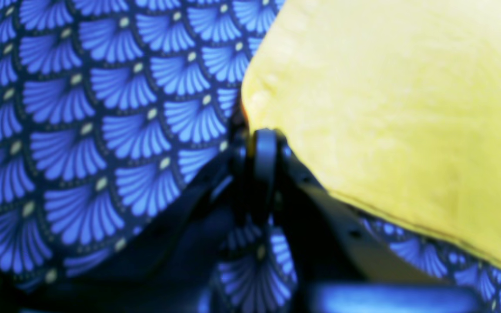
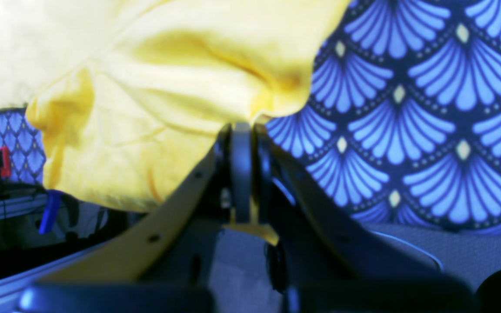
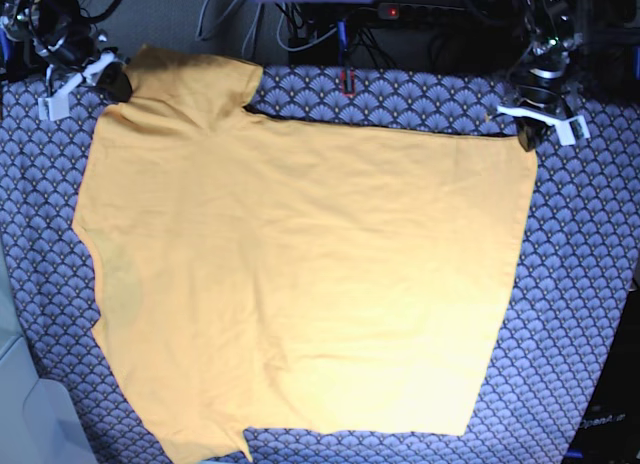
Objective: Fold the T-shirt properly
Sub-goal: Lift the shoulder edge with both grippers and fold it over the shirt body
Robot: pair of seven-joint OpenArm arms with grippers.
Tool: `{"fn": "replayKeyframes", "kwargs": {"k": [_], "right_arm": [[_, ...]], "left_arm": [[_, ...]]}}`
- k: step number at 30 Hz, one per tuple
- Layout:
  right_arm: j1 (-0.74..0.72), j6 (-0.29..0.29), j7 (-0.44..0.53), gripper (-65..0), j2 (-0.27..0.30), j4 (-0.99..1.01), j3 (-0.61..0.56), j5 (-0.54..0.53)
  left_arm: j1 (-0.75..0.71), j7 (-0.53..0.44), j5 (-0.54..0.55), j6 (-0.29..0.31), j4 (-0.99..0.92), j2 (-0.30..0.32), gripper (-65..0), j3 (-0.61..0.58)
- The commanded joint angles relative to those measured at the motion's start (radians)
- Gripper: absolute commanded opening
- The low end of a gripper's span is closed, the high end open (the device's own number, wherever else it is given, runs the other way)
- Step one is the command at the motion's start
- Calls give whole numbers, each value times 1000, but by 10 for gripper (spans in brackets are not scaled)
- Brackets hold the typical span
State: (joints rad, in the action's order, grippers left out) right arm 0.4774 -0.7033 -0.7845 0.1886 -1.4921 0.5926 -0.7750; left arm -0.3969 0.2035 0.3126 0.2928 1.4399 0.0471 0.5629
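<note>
We have the T-shirt (image 3: 300, 284) spread nearly flat across the surface, filling most of the base view on top of the blue scallop-patterned cloth (image 3: 570, 314) that covers it. One sleeve pokes up at the upper left of that frame and the straight hem runs down the right side. The step in hand looks to us like the first fold: both far corners are taken and the lift has not visibly begun. In the base view the right gripper (image 3: 112, 81) sits at the upper left, at the sleeve. Its wrist view shows the jaws pressed together with yellow fabric bunched up from between them, so we read it as clamped on the T-shirt. The left gripper (image 3: 527, 136) is at the upper right corner of the shirt. Its wrist view shows the jaws brought together right at the cloth's corner edge, and we judge that it has pinched that corner, though how much fabric sits between the jaws is hidden. The next move, as we see it, calls for raising both corners together at an even height and carrying them toward the lower edge of the base view, keeping the top edge taut so the layer lands square without dragging the patterned cloth beneath.
</note>
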Motion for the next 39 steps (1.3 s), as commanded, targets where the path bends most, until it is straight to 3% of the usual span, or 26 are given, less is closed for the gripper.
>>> {"fn": "replayKeyframes", "kwargs": {"k": [1,7,13,19,27,39], "right_arm": [[8,5,-19,-650,30,-5,3,33],[-16,5,-19,-650,71,-95,11,33],[-21,5,-42,-650,76,-239,11,35],[-111,5,-123,-650,79,-275,11,35],[-256,5,-207,-650,136,-273,7,35],[-477,5,-267,-650,171,-239,-72,35]], "left_arm": [[-15,35,-7,4,25,0,-650,3],[-33,37,-8,1,143,3,-650,4],[-44,41,-13,-7,264,1,-650,4],[51,225,-14,-7,281,9,-650,32],[204,393,-16,-5,278,33,-650,90],[408,466,-16,-7,120,40,-650,87]]}}
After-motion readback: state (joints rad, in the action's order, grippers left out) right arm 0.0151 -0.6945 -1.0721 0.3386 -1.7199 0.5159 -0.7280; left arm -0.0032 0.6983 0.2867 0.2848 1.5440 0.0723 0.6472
